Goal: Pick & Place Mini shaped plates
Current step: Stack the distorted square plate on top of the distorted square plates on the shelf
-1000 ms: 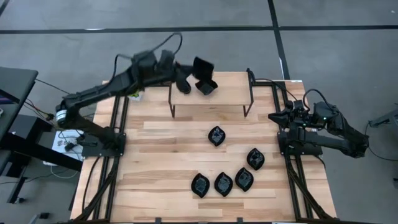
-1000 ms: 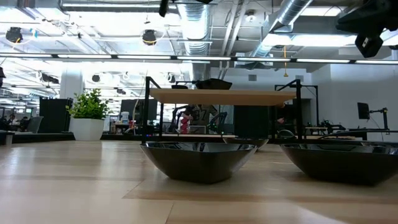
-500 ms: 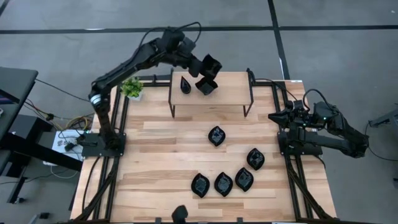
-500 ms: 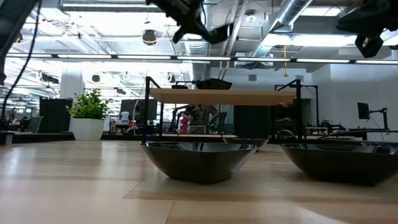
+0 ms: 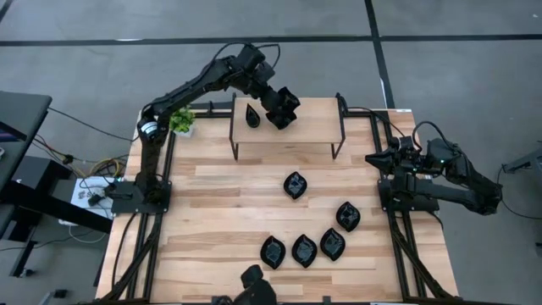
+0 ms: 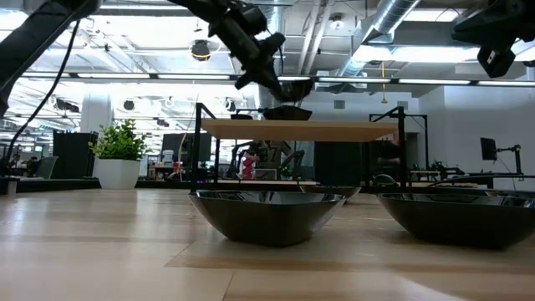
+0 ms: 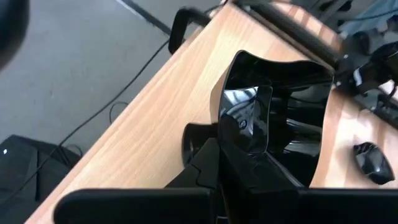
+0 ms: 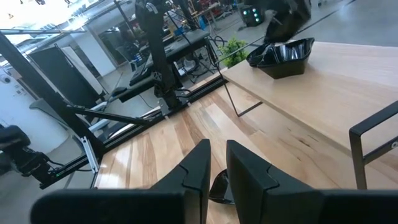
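My left gripper reaches over the raised wooden shelf at the table's far side and is shut on a glossy black wavy-edged square plate. A slim teardrop plate rests on the shelf just left of it. Several leaf-shaped plates lie on the table, among them one in the middle and one farther right. My right gripper waits at the table's right edge with a narrow gap between its fingers and nothing in it. My left gripper pinches one side wall of the square plate, with one finger outside the wall and the other in the hollow. The fingers slant down from the table's far left. The plate hangs clear above the shelf, its hollow facing up.
A small green plant stands off the shelf's left end. The shelf has black metal legs. A row of three leaf plates lies near the front edge. Bare wood lies on the table's left half.
My left gripper has come down toward the shelf with the square plate and tipped its fingers from nearly level to slanting down. The arm's elbow has swung toward the far edge. The plate stays over the shelf's middle, lower than before.
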{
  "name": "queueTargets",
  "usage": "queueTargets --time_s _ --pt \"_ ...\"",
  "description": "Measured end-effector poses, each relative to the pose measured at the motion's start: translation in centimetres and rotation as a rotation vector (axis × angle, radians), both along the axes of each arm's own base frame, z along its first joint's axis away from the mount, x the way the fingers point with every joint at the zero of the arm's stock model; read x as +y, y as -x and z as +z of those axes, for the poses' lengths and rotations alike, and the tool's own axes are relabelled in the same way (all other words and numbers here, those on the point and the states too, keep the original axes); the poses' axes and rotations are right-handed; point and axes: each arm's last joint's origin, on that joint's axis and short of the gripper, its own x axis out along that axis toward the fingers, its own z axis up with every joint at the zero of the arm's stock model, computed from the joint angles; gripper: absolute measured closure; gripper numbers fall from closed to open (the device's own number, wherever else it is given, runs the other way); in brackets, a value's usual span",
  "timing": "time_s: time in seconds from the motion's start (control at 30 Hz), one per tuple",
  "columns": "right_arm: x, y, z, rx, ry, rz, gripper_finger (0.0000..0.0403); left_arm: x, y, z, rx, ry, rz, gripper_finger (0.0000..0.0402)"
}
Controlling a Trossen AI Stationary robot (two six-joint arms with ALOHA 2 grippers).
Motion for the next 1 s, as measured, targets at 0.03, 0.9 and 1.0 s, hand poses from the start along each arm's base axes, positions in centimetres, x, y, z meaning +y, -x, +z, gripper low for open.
queueTargets --time_s 0.03,0.9,1.0 --pt "0.0 0.0 0.0 0.000 0.000 0.000 0.0355 0.1 0.0 -0.3 0.009 0.005 -0.004 0.0399" --pt "0.0 0.0 0.0 0.000 0.001 0.000 0.0355 -0.1 -0.3 -1.6 0.069 0.060 0.018 0.0398" --pt "0.0 0.0 0.0 0.001 0.001 0.000 0.0355 -0.3 -0.3 -1.6 0.074 0.080 0.031 0.0398"
